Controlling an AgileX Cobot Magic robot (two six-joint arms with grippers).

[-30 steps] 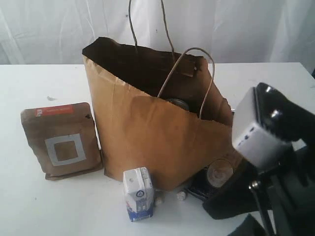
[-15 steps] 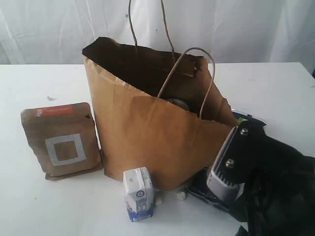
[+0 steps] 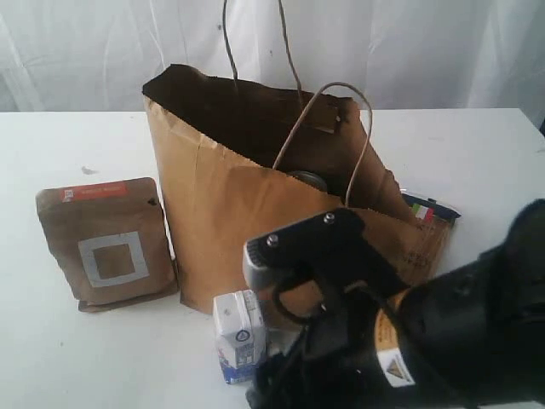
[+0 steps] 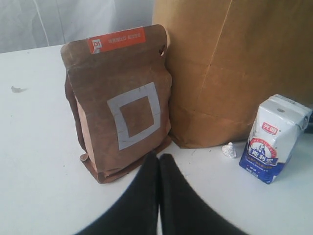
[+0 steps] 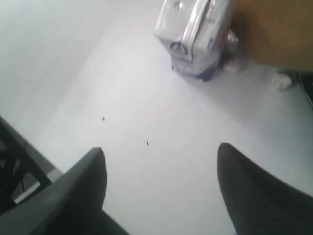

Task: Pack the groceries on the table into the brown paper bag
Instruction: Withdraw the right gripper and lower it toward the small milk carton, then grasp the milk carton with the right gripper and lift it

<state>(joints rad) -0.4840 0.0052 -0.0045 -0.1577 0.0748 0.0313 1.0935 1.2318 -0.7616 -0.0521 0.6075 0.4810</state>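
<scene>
The tall brown paper bag (image 3: 230, 204) stands open mid-table, a metal-lidded jar (image 3: 308, 180) showing inside it. Left of it stands the brown kraft pouch (image 3: 106, 243) with a white square. The small white-blue carton (image 3: 237, 336) stands at the bag's front. The spaghetti pack (image 3: 430, 210) pokes out behind the bag's right side. My left gripper (image 4: 159, 157) is shut and empty, raised well back from the pouch (image 4: 120, 105). My right gripper (image 5: 160, 149) is open above bare table, a short way from the carton (image 5: 195, 36).
My right arm (image 3: 409, 341) fills the front right of the exterior view and hides the table there. Small foil scraps (image 4: 228, 150) lie by the bag's base. The table's edge (image 5: 29, 147) runs close beside the right gripper.
My right arm has swung left across the foreground, from the bag's right side to the carton's side. The spaghetti pack's end has come into view. The left gripper stays shut.
</scene>
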